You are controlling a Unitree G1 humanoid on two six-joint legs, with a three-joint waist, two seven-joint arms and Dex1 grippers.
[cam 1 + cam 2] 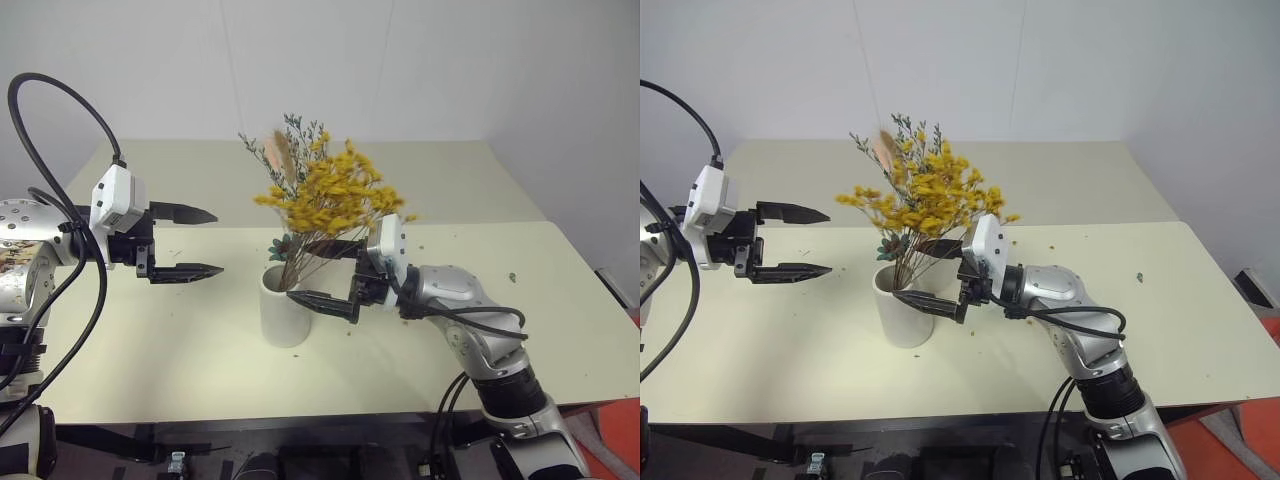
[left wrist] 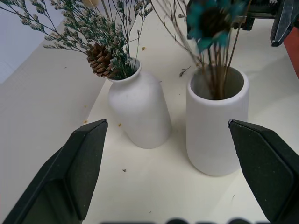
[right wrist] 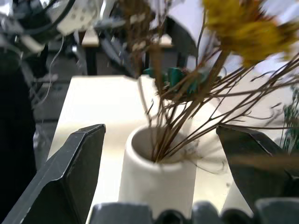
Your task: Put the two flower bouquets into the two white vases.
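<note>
The bushy yellow-orange bouquet stands with its brown stems in the wide-mouthed white vase at the table's middle. My right gripper is open, one finger on each side of the stems just above the vase mouth, not pinching them. Behind it the grey-green bouquet with a pink plume rises from the rounded bottle vase, next to the wide vase. My left gripper hangs open and empty to the left of both vases, pointing at them.
The cream table has a seam across its middle and small plant crumbs at the right. A teal bloom and a pine cone sit low among the stems. A white wall stands behind.
</note>
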